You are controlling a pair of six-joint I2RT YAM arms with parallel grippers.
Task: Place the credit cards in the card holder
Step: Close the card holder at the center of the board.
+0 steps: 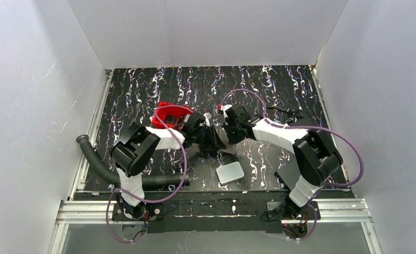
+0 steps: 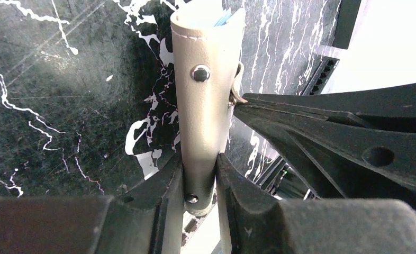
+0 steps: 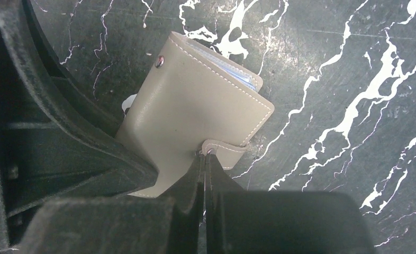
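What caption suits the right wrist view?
Right gripper pinches the card holder's snap tab; left gripper clamps its lower-left side.

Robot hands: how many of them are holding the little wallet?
2. The left gripper clamps the card holder at the end away from its opening. The right gripper pinches its snap tab. Both arms show in the top view, so none is hidden.

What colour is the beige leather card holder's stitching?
White; the card holder shows best in the right wrist view.

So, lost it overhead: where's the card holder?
Wrist views show the beige leather card holder clamped in the left gripper at mid-table, right of the red plastic tray, the right gripper pinching its strap tab.
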